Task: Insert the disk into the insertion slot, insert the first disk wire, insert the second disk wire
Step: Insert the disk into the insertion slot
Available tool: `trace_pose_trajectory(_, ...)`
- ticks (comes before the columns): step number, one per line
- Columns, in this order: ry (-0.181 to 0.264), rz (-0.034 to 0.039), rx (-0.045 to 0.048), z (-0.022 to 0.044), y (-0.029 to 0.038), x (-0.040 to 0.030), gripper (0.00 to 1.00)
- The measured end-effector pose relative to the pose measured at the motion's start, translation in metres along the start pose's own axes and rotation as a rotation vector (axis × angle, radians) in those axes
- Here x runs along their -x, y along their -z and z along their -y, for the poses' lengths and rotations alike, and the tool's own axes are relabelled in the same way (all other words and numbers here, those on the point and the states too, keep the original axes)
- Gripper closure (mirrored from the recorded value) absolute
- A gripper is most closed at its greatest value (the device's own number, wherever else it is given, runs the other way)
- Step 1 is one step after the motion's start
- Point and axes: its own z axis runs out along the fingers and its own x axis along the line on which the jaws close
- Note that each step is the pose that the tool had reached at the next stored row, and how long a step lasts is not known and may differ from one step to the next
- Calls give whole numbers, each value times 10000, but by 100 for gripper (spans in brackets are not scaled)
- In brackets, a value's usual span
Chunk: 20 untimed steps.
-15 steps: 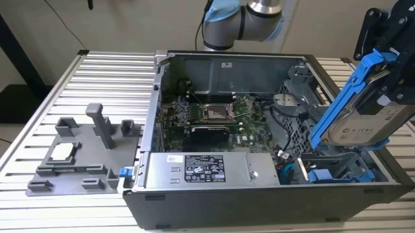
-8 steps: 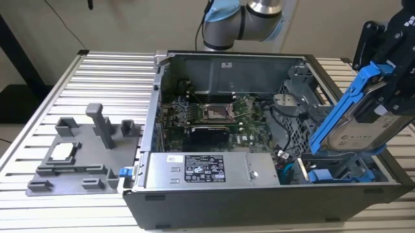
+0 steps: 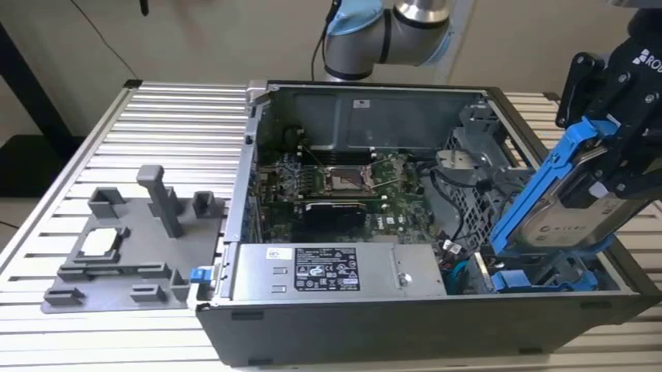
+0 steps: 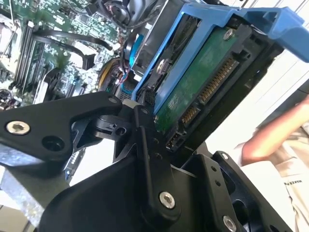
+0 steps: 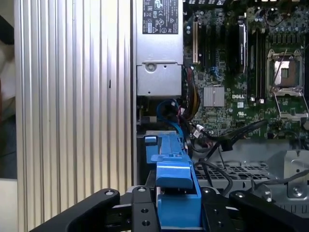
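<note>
Blue-framed disk gripped by end effector, held tilted over open computer case

The disk leans over the case at the exterior view's right.

Grey arm, blue caps, black jaws
</note>
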Motion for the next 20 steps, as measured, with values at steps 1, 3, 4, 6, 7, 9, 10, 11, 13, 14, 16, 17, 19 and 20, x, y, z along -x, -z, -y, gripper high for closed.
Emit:
trace_pose_trajectory(1,4,-1,0,3,-18,0,67)
trace_pose_trajectory(3,13,0,0,9,-55,-1,67)
trace_pose_trajectory(4,17,0,0,11,-74,-1,67)
trace_pose_trajectory(6,26,0,0,16,-109,-1,67)
trace_pose_trajectory(7,30,0,0,19,-127,-1,67)
trace_pose_trajectory(9,39,0,0,24,-162,-1,67)
trace_pose_trajectory(10,45,0,0,26,-180,-1,67)
trace_pose_trajectory(11,54,1,0,29,-200,-1,67)
trace_pose_trajectory(13,72,1,0,37,-228,-1,67)
trace_pose_trajectory(14,79,3,0,40,-242,-1,67)
trace_pose_trajectory(16,94,11,0,44,-266,-1,67)
trace_pose_trajectory(17,103,16,0,47,-279,-1,67)
trace_pose_trajectory(19,120,27,0,57,-304,-1,67)
trace_pose_trajectory(20,128,35,0,64,-315,-1,67)
